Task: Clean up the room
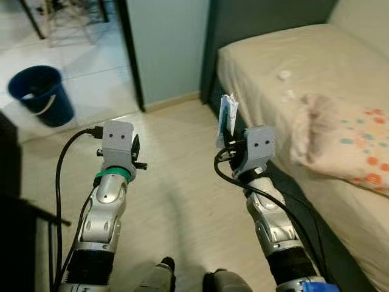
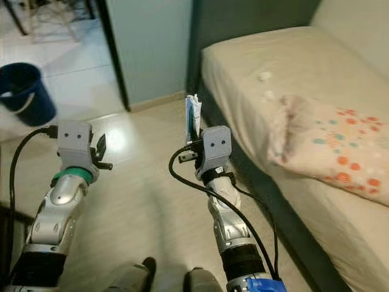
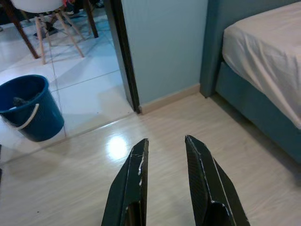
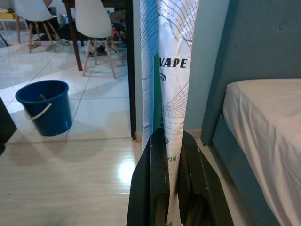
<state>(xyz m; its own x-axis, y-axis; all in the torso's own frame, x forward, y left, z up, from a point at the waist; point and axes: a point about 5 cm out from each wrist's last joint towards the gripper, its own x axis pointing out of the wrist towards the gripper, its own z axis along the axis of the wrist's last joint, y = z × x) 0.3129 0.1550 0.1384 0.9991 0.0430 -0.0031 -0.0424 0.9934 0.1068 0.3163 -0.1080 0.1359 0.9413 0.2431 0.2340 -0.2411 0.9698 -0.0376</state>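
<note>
This is a home, seen from a bedroom: a bed (image 1: 285, 55) with a beige sheet on a blue-grey frame stands against a pale blue wall (image 1: 167, 42), with a dotted pillow (image 1: 349, 137) on it and light wood flooring (image 1: 176, 164) beside it. Past a dark door frame (image 3: 123, 52) lies a white-tiled room (image 4: 56, 61) with white chairs (image 4: 91, 21) on wooden legs, a dark table, and a blue bucket (image 1: 41, 94).

Wrapper (image 4: 169, 70) top cut off, small bed scraps (image 1: 284, 75) unidentifiable
</note>
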